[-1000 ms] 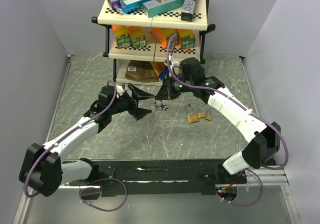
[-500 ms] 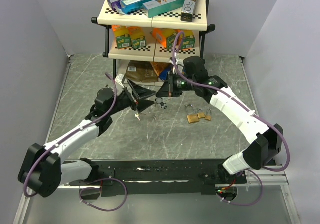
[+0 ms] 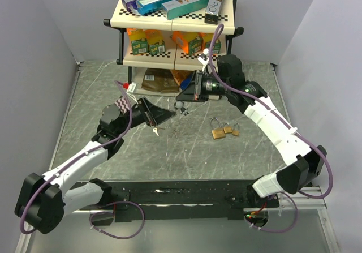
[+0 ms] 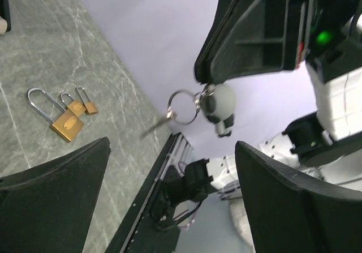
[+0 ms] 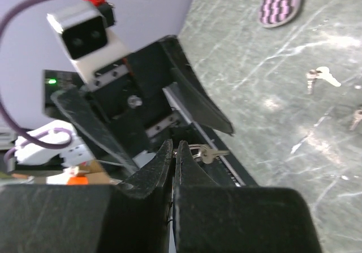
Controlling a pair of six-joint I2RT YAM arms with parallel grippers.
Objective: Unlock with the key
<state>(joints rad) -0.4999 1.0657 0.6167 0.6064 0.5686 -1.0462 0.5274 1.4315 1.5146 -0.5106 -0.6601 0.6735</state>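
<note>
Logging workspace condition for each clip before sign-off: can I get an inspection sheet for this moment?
Surface: grey marbled tabletop, pale scratches.
Job's things: three brass padlocks lying side by side, untouched; metal key ring with round grey fob held in the air; small silver key loose on the table.
Clutter: purple-and-black striped flat piece on the table, unidentified.
Grippers: left claw open, empty; right claw shut on the key ring.
Cables: purple cables along both arms, clear of the padlocks.
Surroundings: cream three-tier shelf with boxes at the far edge; plain walls.
</note>
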